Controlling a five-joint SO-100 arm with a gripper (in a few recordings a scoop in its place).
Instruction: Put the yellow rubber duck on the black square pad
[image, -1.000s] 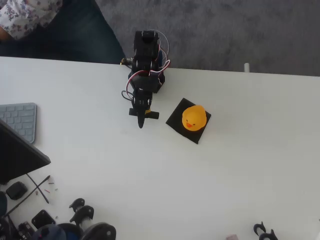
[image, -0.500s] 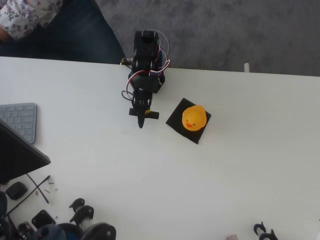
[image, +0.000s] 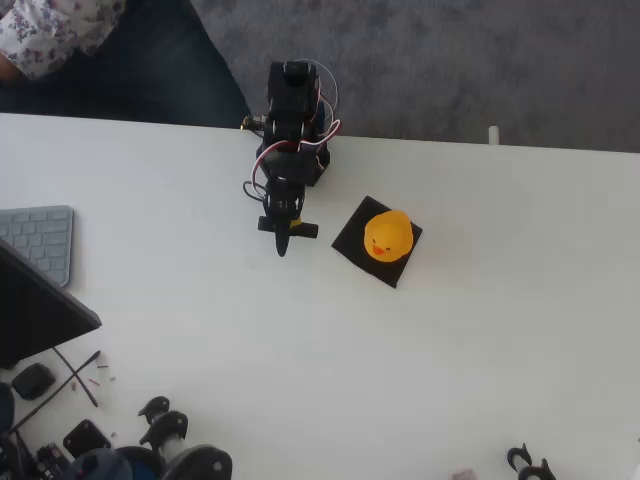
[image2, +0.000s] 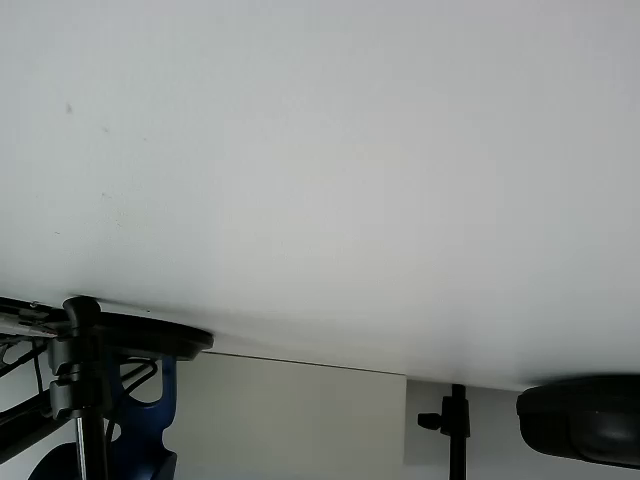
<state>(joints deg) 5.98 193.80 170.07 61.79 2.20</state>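
- In the overhead view the black arm (image: 288, 150) stands at the far edge of the white table (image: 400, 380), folded back on itself, with red and white wires looping at its joints.
- The gripper (image: 283, 243) points down-picture from the base and ends in a narrow tip just left of the pad (image: 350, 240), apart from it.
- From above the jaws look drawn together to a single point and nothing is between them; the view is too small to be sure of a gap.
- The duck (image: 388, 236) sits upright on the pad, toward its right half, beak facing down-picture; the pad's left corner and lower edge stay bare around it.
- The pad lies turned like a diamond, right of the arm's base and near it.
- Well left of the pad, the overhead view shows a grey keyboard (image: 38, 240) and a dark slanted slab (image: 35, 310) at the table's left edge, with small dark parts (image: 160, 440) along the near edge.
- Beyond the table, up-picture from the pad, is grey carpet (image: 450, 60), and at the top left corner a person in flowered cloth (image: 50, 30).
- The wrist view gives none of this: it looks across bare white tabletop (image2: 320, 180) to its far edge, where a dark stand (image2: 85, 400), a blue part (image2: 150, 430) and a dark rounded thing (image2: 580, 420) stand.
- No readable writing in either view.
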